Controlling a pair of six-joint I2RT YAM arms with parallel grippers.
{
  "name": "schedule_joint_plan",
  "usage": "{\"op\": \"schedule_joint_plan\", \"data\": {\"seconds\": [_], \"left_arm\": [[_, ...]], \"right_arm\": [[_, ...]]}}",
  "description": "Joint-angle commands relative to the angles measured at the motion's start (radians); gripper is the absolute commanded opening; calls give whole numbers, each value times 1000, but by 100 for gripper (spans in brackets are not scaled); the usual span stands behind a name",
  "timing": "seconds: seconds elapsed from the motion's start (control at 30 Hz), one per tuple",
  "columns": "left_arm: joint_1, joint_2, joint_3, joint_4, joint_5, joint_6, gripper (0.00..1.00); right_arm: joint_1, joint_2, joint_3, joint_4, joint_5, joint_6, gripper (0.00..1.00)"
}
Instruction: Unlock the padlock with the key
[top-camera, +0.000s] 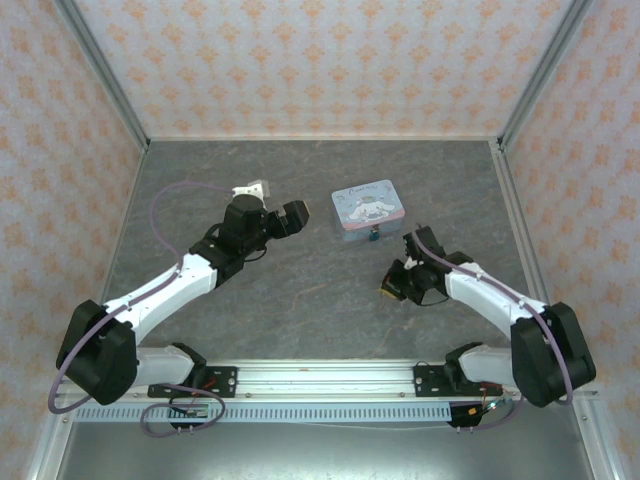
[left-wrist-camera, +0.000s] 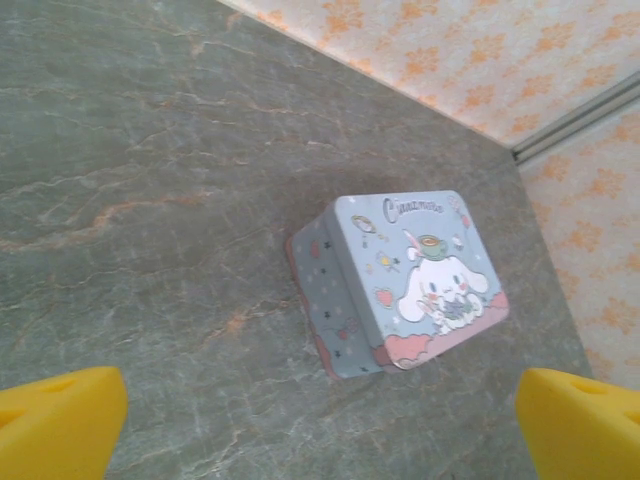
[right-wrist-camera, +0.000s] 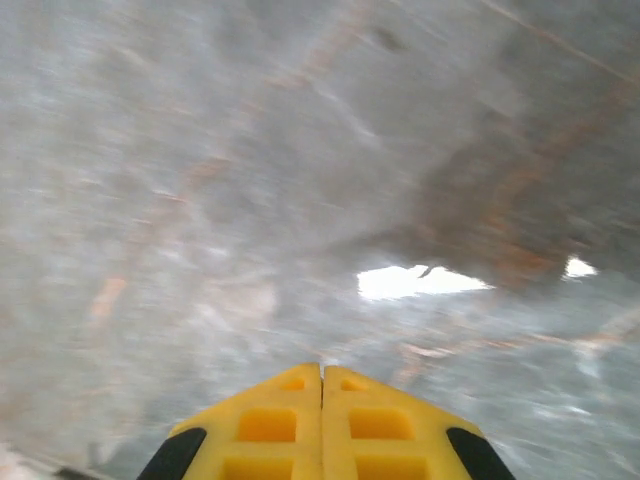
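Note:
A tiny teal padlock (top-camera: 373, 237) hangs at the near side of a pale-blue cartoon tin (top-camera: 368, 210). My left gripper (top-camera: 296, 218) hovers just left of the tin, wide open. In the left wrist view its yellow fingertips (left-wrist-camera: 60, 422) frame the tin (left-wrist-camera: 400, 285), with nothing between them. My right gripper (top-camera: 388, 288) points down at the table, in front of the tin and a little to its right. In the right wrist view this gripper (right-wrist-camera: 322, 368) has its yellow jaws pressed together close above the blurred stone surface. The key cannot be made out.
The grey marbled table (top-camera: 300, 300) is walled by orange-patterned panels (top-camera: 320, 60) at the back and both sides. An aluminium rail (top-camera: 330, 375) carrying the arm bases runs along the near edge.

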Motion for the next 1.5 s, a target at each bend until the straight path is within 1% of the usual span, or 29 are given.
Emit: {"op": "schedule_joint_plan", "data": {"seconds": [0.0, 0.03, 0.13, 0.27, 0.33, 0.47, 0.57, 0.73, 0.87, 1.03, 1.27, 1.4, 1.47], "left_arm": [[-9, -24, 36, 37, 74, -42, 100], [-9, -25, 38, 49, 94, -49, 100], [-19, -22, 47, 93, 142, -73, 98], [-57, -8, 85, 111, 166, -71, 94], [-76, 3, 111, 108, 174, -61, 91], [-118, 33, 149, 143, 181, -58, 88], [-152, 68, 183, 169, 180, -56, 84], [-188, 131, 235, 186, 175, -57, 73], [-196, 174, 265, 200, 178, -67, 63], [-202, 202, 278, 217, 181, -77, 54], [-206, 209, 277, 236, 169, -87, 44], [-206, 215, 283, 235, 172, -82, 31], [-206, 212, 282, 233, 166, -82, 26]], "right_arm": [[4, -37, -2, 253, -55, 174, 0], [5, -68, 0, 298, -53, 202, 0], [5, -92, 5, 469, -24, 296, 0], [5, -101, 22, 703, 41, 410, 0], [5, -100, 48, 757, 58, 440, 0], [16, -98, 118, 736, 57, 438, 0], [34, -102, 139, 723, 70, 433, 0], [58, -104, 134, 719, 77, 439, 0], [67, -117, 118, 723, 90, 446, 0], [71, -123, 123, 706, 92, 440, 0], [82, -104, 134, 697, 86, 430, 0], [91, -96, 138, 698, 88, 430, 0], [94, -94, 139, 698, 89, 428, 0]]}}
